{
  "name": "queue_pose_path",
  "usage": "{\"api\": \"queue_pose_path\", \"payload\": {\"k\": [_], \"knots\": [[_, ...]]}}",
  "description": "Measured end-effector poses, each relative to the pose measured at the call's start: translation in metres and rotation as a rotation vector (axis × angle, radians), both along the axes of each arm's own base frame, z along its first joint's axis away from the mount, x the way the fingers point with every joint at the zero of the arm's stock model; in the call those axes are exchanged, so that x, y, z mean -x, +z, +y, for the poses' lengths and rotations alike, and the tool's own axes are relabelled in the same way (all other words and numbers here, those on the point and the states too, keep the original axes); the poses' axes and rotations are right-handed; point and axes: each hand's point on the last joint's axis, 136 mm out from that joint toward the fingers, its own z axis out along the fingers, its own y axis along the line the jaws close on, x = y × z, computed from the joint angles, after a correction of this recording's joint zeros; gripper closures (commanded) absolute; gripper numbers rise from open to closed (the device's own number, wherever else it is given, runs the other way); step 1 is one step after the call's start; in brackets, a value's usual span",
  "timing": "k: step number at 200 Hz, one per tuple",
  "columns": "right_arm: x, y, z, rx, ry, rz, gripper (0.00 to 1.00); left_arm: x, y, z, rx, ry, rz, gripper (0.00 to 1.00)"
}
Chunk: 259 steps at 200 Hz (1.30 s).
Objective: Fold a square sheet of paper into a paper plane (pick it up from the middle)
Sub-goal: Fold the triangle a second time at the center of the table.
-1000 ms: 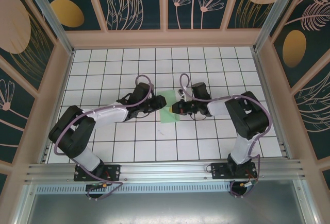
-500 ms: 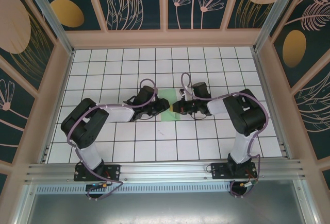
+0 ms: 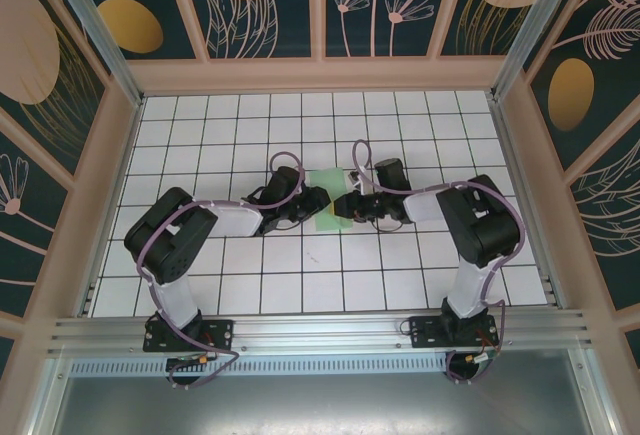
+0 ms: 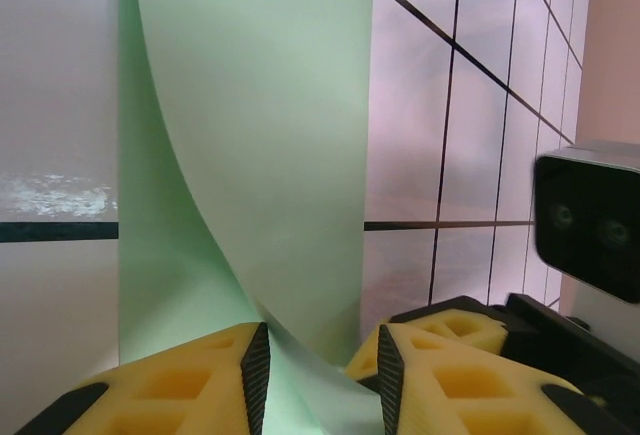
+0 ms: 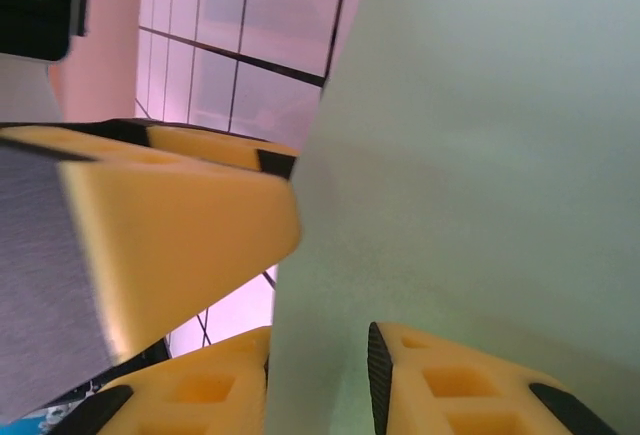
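Found between left gripper and right gripper, on the middle tiles: the paper, curling upward. Released on both sides, jaws parted, paper running loose through each gap.

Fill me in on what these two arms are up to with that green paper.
Two robot arms are working on a pale green sheet of paper in the middle of the gridded table. The left gripper and the right gripper meet at the sheet from opposite sides. The paper runs between each one's yellow fingers, but the jaws stand apart rather than pinching it. Part of the sheet curls up off the table; no plane shape yet.
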Motion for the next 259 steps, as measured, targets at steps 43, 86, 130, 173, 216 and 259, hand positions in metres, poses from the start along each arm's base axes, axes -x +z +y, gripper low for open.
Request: {"api": "queue_pose_path", "payload": {"k": [43, 86, 130, 173, 216, 259], "knots": [[-0.005, 0.005, -0.005, 0.047, -0.005, -0.066, 0.84, 0.001, -0.008, 0.001, -0.007, 0.004, 0.019, 0.63], [-0.009, 0.0, -0.008, 0.082, -0.024, -0.078, 1.0, 0.0, -0.007, 0.0, -0.003, 0.006, 0.018, 0.61], [-0.009, 0.018, -0.007, 0.058, -0.044, -0.095, 1.0, 0.0, -0.001, 0.007, -0.017, 0.03, 0.001, 0.54], [0.009, 0.043, 0.005, 0.032, -0.075, -0.089, 1.0, 0.003, 0.038, 0.029, -0.024, 0.102, -0.077, 0.49], [0.036, 0.05, 0.036, 0.021, -0.112, -0.01, 1.0, 0.008, 0.058, 0.055, -0.062, 0.162, -0.12, 0.49], [0.04, 0.038, 0.037, 0.021, -0.212, 0.065, 1.0, 0.018, 0.061, 0.066, -0.088, 0.155, -0.135, 0.63]]}}
